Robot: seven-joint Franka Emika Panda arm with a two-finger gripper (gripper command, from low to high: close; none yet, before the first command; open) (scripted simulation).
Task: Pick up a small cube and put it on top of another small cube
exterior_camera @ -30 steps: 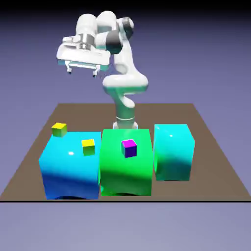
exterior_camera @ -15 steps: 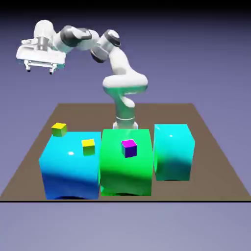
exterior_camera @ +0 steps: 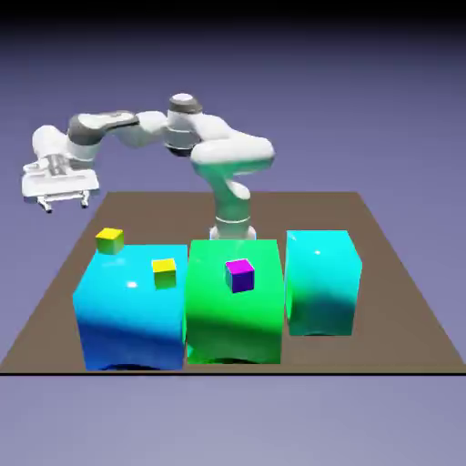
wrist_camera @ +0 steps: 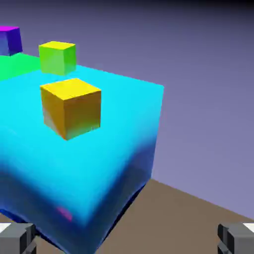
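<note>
Exterior view, left to right: white two-finger gripper (exterior_camera: 65, 204) aloft off the table's left edge, fingers spread, empty. Tiny yellow-top, green-sided cube (exterior_camera: 110, 240) at about 4 o'clock from fingertips, below, well apart, at back corner of big glossy cyan block (exterior_camera: 127, 314).

Count: two tiny yellow-green cubes, second (exterior_camera: 164, 272) on the same block; one tiny purple cube with magenta top (exterior_camera: 240, 275); three big blocks.

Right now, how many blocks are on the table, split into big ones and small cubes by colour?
Big cyan blocks: 2
Big green block: 1
Small yellow-topped cubes: 2
Small purple cube with magenta top: 1
Total: 6
</note>
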